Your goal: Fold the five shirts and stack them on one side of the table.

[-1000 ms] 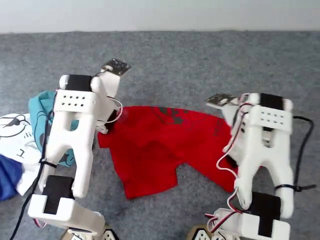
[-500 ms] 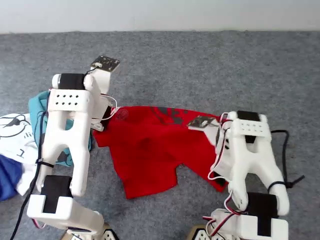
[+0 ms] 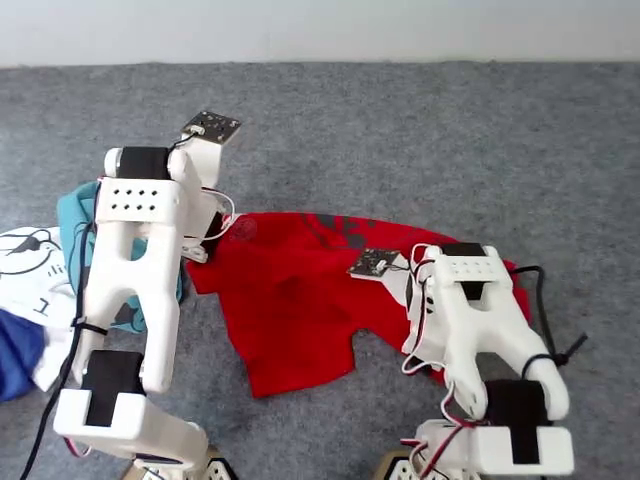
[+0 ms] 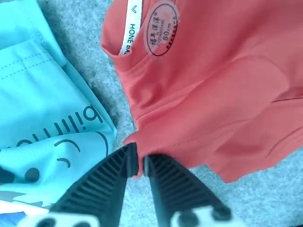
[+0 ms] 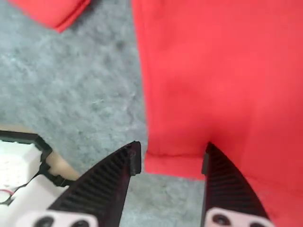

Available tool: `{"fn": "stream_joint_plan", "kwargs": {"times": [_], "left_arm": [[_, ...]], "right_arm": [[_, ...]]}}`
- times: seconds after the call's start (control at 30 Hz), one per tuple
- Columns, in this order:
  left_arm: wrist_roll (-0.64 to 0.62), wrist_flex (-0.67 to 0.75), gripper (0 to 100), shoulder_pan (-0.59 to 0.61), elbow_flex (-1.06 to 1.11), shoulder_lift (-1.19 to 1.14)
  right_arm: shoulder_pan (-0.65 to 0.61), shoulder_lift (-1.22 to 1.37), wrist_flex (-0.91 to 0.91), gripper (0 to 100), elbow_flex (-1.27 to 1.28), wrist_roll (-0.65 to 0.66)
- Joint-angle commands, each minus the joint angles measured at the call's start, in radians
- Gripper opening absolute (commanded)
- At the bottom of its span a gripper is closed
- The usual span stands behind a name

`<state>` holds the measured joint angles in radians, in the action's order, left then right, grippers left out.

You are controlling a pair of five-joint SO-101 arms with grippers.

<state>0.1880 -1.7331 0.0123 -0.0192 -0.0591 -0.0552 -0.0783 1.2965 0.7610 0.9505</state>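
Red, seemingly limp shirt point(image 3: 300, 290) is being pinched by the left gripper point(image 4: 138, 163), the spread right gripper point(image 5: 171, 158) straddling its hem.

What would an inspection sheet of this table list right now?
Surface: table covered in grey felt-like cloth.
Job's things: red shirt spread crumpled mid-table; teal shirt, white shirt and blue shirt heaped at one edge.
Clutter: nothing seen.
Grippers: left gripper shut on red shirt's edge; right gripper open, straddling its hem.
Cables: black cables and thin wires run along both arms.
Surroundings: pale wall behind.
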Motion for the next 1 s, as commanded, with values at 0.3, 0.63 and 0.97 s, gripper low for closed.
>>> {"fn": "stream_joint_plan", "kwargs": {"times": [0.3, 0.63, 0.97], "left_arm": [[-0.002, -0.006, 1, -0.002, -0.039, 0.005], [0.049, -0.012, 1, 0.0, -0.07, 0.018], [0.048, -0.02, 1, -0.009, -0.335, 0.017]], "right_arm": [[0.002, 0.13, -0.065, 0.9, -0.002, 0.009], [0.127, -0.205, 0.16, 0.8, -0.149, 0.106], [0.269, -0.395, 0.32, 0.9, -0.448, 0.204]]}}
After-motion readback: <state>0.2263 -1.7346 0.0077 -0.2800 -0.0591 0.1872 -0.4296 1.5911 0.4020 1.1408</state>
